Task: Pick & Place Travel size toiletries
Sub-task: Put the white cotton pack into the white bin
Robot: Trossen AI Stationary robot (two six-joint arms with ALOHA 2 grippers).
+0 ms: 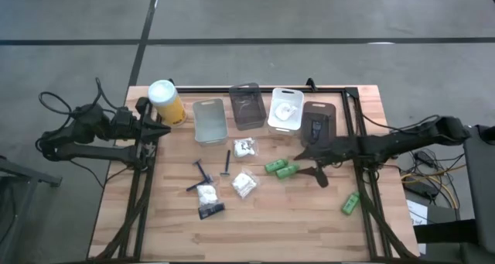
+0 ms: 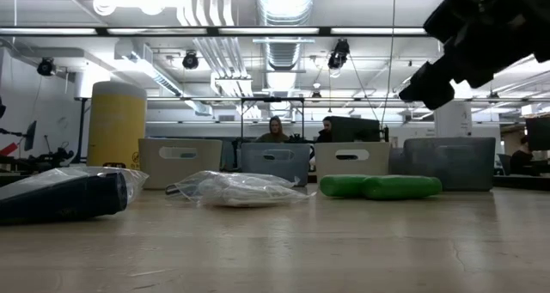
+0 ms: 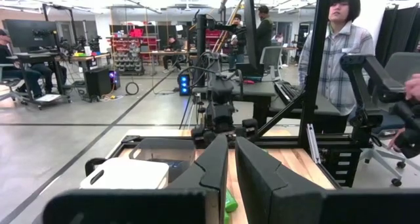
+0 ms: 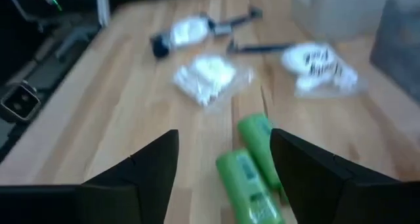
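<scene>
A robotics lab or workshop in a large industrial hall. Exposed ducts (image 2: 284,18) and strip lights run under the ceiling above a bare concrete floor (image 1: 309,12), and a wooden worktop (image 1: 263,225) sits in a black metal frame (image 3: 315,86). Beyond it, people (image 3: 338,53) work among desks with monitors (image 3: 29,33), cables and red storage racks (image 3: 131,43).

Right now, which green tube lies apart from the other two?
The green tube near the table's right edge, alone on the near side of the right arm. The other two green tubes lie side by side mid-table, just ahead of the open right tool.
</scene>
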